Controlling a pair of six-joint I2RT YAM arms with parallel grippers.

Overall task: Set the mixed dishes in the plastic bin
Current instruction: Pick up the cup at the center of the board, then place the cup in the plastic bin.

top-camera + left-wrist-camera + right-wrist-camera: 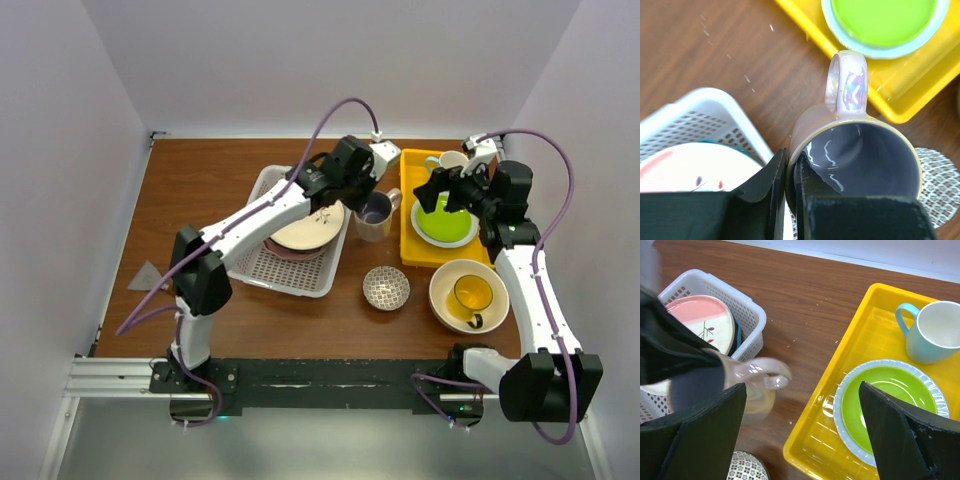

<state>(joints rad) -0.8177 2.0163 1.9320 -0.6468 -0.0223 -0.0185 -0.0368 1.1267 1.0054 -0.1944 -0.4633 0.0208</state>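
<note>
Here the left jaws pinch the rim of the beige mug [860,150].

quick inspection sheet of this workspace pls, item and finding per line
surface: wooden table, few pale specks
job's things: white bin holds stacked plates; beige mug between bin and yellow tray; patterned bowl; yellow mug inside cream bowl
clutter: yellow tray holds green plate and blue mug; grey scrap at left
grippers: left gripper fingers shut on beige mug's wall; right gripper open above tray
cables: purple cables arch over both arms
surroundings: white walls
</note>
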